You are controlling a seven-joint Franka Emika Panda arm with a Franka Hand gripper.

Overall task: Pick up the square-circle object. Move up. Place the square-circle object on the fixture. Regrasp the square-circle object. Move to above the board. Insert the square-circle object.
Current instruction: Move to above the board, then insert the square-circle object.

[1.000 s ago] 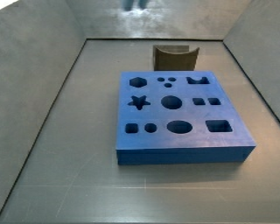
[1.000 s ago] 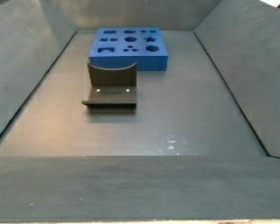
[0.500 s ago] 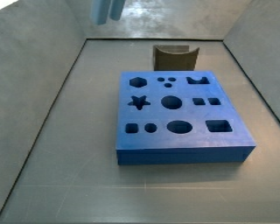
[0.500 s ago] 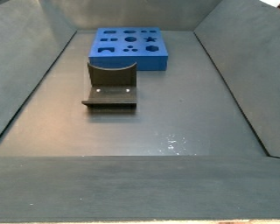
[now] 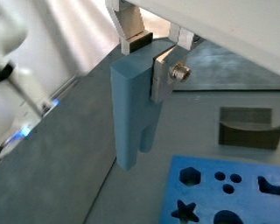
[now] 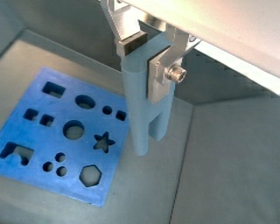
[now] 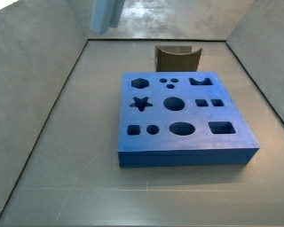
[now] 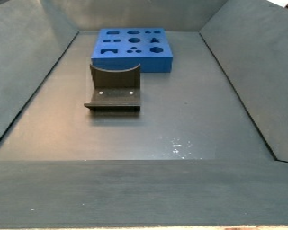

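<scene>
My gripper (image 5: 150, 56) is shut on the top of the square-circle object (image 5: 130, 114), a long pale blue-grey peg that hangs straight down from the silver fingers (image 5: 166, 72). Both wrist views show this hold; in a wrist view the gripper (image 6: 149, 56) carries the peg (image 6: 149, 114) high above the floor, beside the blue board (image 6: 60, 131). In a side view only the peg's lower end (image 7: 106, 12) shows at the top edge, up and left of the board (image 7: 186, 115) and the dark fixture (image 7: 177, 58). The gripper itself is out of both side views.
The board (image 8: 134, 47) lies at one end of a grey walled bin, the fixture (image 8: 114, 85) next to it on its base plate. The fixture (image 5: 248, 127) and a board corner (image 5: 224, 188) show below the peg. Sloped bin walls (image 7: 38, 106) rise all round.
In the side view the peg's lower end has moved left along the top edge and shows a little more. Board and fixture have not moved.
</scene>
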